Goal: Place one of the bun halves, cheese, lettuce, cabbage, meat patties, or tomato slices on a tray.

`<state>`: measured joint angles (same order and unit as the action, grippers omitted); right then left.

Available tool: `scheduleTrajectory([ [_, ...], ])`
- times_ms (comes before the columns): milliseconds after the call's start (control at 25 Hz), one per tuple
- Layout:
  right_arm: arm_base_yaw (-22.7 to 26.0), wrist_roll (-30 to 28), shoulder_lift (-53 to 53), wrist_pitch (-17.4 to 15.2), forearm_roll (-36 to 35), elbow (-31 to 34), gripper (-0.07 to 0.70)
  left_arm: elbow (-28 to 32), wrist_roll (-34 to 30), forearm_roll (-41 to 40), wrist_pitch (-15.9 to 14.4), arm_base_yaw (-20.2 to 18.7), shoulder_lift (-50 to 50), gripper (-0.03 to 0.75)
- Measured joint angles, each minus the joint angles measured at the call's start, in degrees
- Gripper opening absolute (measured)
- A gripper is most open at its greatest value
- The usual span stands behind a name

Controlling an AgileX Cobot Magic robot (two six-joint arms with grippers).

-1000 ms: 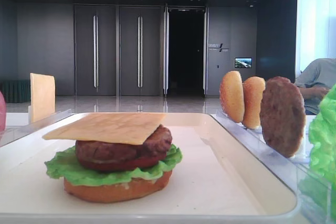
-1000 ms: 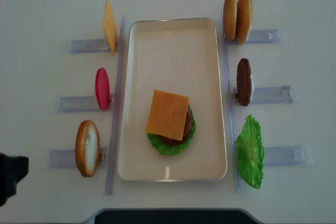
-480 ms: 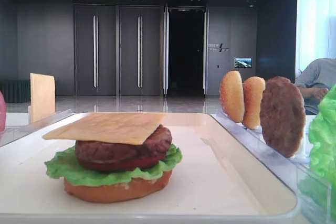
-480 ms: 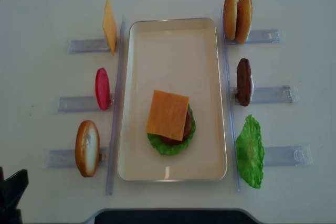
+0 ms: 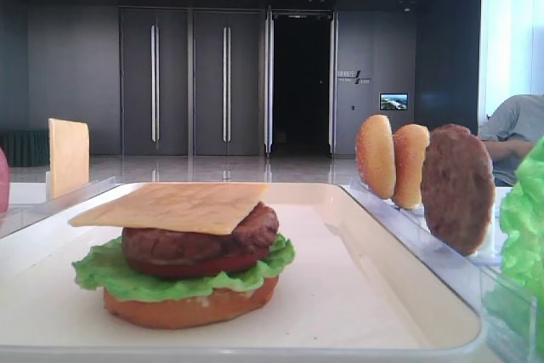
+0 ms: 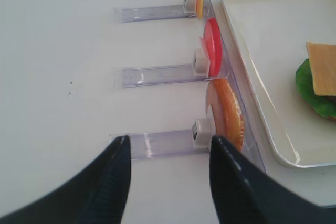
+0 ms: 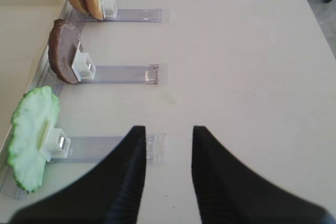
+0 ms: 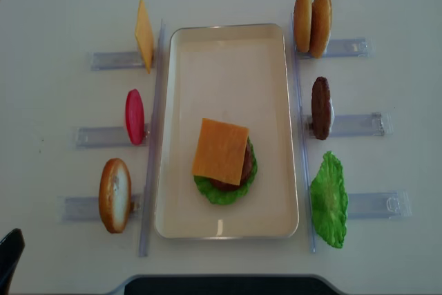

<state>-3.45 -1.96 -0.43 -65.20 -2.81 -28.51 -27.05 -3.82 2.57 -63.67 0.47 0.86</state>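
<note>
Left pincer (image 6: 168, 163) hangs well above the desk (image 6: 58, 51), jaws apart, nothing between them. The bun half (image 6: 227, 113) stands on edge just ahead, in its clear holder (image 6: 157, 144). Risk: jaws look barely wider than the bun, so a skewed approach could knock it off the clip or shove the holder into the tray (image 6: 273, 140). Right pincer (image 7: 167, 153) is also apart, empty, w/ lettuce (image 7: 29, 135) ahead-left.

Tray holds one stack: bun, lettuce, tomato, patty, cheese (image 8: 221, 150) on top. The tomato slice (image 6: 212, 53) sits in the next holder beyond the bun.
</note>
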Motion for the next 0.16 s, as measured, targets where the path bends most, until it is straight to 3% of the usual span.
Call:
scheduleTrajectory([
  [160,0.0,0.0,0.0,0.0,0.0,0.0,0.241,0.0,0.0,0.0,0.0,0.0,0.0,0.369],
])
